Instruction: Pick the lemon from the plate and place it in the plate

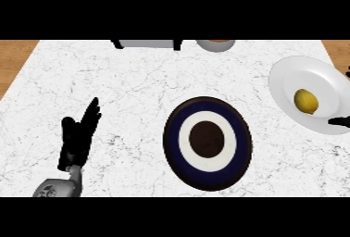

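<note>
**Lemon on the white plate, both hands apart from it**

Nearest the lower edge, at the view's left, a grey forearm (60,187) comes up onto the white marbled counter (137,83); its black left hand (77,139) stands with fingers straight and pointing away, thumb set off to the side, holding nothing and touching no plate; it rests there, well apart from the lemon.

Just beyond and toward the middle lies a dark plate (207,143) with a navy ring, a white ring and a dark brown centre; nothing lies on it; it sits between the left hand and the white plate, apart from both.

Farther on, at the right edge, a white plate (287,76) is partly cut off by the view; the yellow lemon (306,101) lies on it, a little left of its middle and toward its nearer half.

Of the right hand (340,121) only small black tips show at the right border, one beside the plate's near rim and one higher up; whether its fingers are spread or curled cannot be told; they do not touch the lemon.

Farthest off, along the counter's back edge, stand a grey object with black legs (147,44) and a round grey vessel (216,45); wooden floor (14,60) shows at both far corners.
</note>
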`<action>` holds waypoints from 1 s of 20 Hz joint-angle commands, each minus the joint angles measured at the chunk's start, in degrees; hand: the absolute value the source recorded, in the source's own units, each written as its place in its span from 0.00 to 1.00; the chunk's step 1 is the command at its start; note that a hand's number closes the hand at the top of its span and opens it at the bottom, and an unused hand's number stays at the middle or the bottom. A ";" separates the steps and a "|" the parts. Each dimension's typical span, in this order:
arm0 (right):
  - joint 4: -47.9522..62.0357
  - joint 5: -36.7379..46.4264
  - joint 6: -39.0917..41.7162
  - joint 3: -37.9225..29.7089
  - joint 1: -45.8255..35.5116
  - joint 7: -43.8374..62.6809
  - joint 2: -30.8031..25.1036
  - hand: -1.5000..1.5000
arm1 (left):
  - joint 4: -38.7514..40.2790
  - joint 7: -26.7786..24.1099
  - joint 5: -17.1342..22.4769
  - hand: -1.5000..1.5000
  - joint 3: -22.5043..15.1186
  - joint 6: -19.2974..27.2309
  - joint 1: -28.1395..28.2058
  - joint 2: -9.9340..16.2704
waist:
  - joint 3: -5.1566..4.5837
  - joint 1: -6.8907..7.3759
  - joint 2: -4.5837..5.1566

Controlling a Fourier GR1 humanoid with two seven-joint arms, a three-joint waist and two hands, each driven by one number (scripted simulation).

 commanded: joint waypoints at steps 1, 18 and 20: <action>-0.38 0.38 0.81 0.50 1.13 -4.41 1.28 0.00 | -1.28 -0.37 0.96 0.50 0.28 -1.58 2.24 0.45 | -0.06 0.02 -0.21; 1.87 1.25 -3.91 0.25 4.09 -4.55 -3.32 0.00 | -0.34 -0.39 -1.86 0.50 -0.60 0.56 0.69 -1.70 | 0.13 0.44 0.35; 1.99 1.74 -6.39 0.61 1.28 -1.08 -1.98 0.00 | -0.74 0.25 -1.75 0.50 -0.47 -0.09 0.05 -1.14 | 0.12 1.06 0.39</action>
